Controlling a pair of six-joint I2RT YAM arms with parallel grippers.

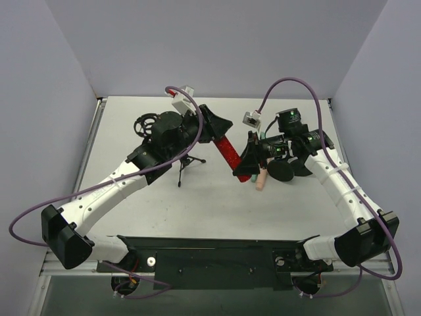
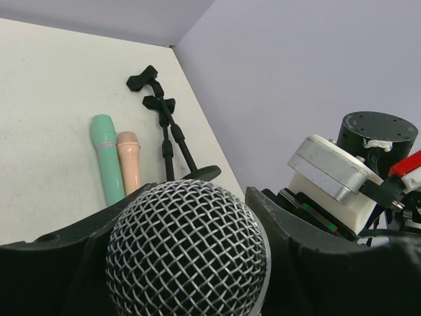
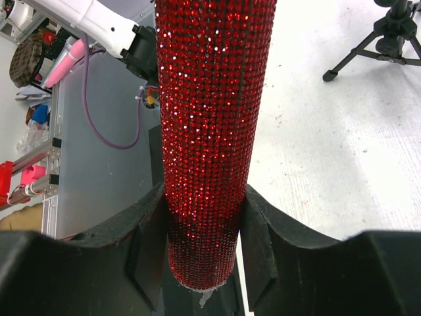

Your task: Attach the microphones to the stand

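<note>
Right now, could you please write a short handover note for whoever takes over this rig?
Right claw: shut on the red microphone, low on its body.
Left claw: around its mesh head; firm grip unclear.
Mint-green microphone and peach-pink microphone: lying side by side on the table, beside the clip stand.
Done: nothing attached yet.
Left: all three microphones onto the stand.

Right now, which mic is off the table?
The red mic, held by the right gripper, head inside the left gripper; the mint mic and peach mic lie on the table.
</note>
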